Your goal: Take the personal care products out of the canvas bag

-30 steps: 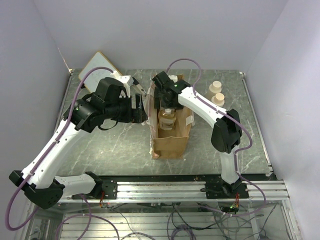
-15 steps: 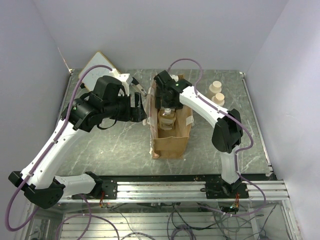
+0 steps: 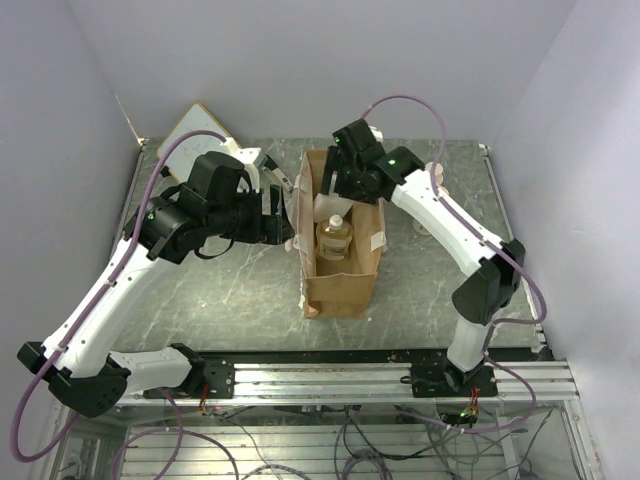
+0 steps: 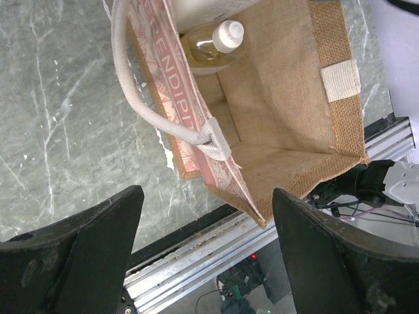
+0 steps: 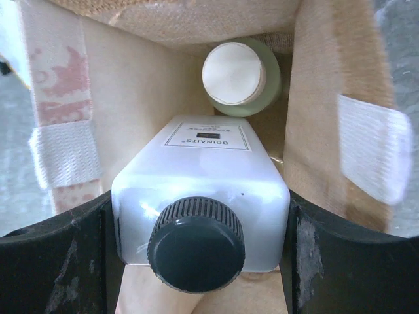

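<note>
— Dead centre of the overhead view, that's the tall tan-brown canvas bag (image 3: 345, 280) with the cream straps, yeah? What's the right gripper (image 5: 200, 258) doing over it?

— Yep, that's it. The gripper is clamped on a white squarish plastic bottle with a black ribbed cap (image 5: 203, 176), one finger flat on each side. The wrist cam looks straight down on the cap. The bottle hangs at the bag's mouth, toward the upper end of the bag in the overhead frame. Can't tell if its base is above the rim.

— Anything else in there?

— One translucent yellowish bottle with a small white cap and one pale greenish bottle with a round cream cap (image 4: 226, 36), upright on the bag floor, just beside the white one.

— And the left gripper (image 4: 206, 261)?

— Spread wide, gripping nothing, right by the bag's left wall. Can't tell if it touches. A cream handle strap (image 4: 147, 108) loops out on that side.

— What's in the way?

— The right arm (image 3: 450, 225) crosses the right half of the grey marbled table (image 3: 230, 300) and covers what's under it. A wood-framed whiteboard (image 3: 193, 132) sits upper left, well apart from the bag.
</note>
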Motion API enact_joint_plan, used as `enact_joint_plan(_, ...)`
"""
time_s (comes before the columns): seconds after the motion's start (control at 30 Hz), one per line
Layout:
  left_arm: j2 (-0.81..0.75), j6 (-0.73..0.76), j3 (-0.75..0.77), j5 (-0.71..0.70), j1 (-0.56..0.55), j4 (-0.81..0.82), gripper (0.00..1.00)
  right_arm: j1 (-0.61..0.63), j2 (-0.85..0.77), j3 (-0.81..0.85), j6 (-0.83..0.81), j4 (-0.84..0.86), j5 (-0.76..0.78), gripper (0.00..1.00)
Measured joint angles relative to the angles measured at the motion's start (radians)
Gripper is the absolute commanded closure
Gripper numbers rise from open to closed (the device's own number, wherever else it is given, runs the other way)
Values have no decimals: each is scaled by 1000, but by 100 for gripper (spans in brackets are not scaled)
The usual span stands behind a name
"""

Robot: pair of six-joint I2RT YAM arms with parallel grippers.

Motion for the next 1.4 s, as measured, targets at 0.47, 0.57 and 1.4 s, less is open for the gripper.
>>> enact_joint_plan(0.47, -2, -1, -78, 61, 2, 41, 11, -167, -367, -272, 191, 166, -232, 88)
enact_joint_plan(0.57, -2, -1, -87, 75, 2, 47, 11, -223, -430, -288, 232, 186, -294, 92)
enact_joint_plan(1.4, 5, 26, -39, 29, 4, 33, 11, -365, -697, -503, -246, 4, 59, 100)
